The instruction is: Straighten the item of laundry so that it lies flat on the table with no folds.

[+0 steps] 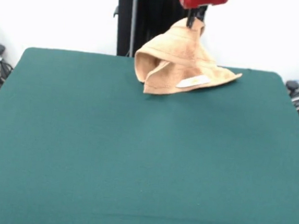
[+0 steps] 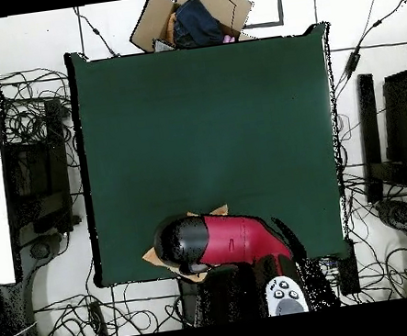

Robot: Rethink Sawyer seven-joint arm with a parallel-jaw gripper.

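Above the table's (image 1: 135, 158) far edge, the pincer (image 1: 194, 20) pinches the towel's (image 1: 177, 62) lifted peak.

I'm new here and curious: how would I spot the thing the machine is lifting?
Find the big green table, then its far edge by the black pedestal. There the gripper pinches a peach-orange towel by its top, tent-like. It is the only thing on the table, with a small white label.

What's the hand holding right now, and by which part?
The hand holds the towel pinched at its top peak, apparently a corner or edge. The rest hangs as a tent, with the lower part resting on the table.
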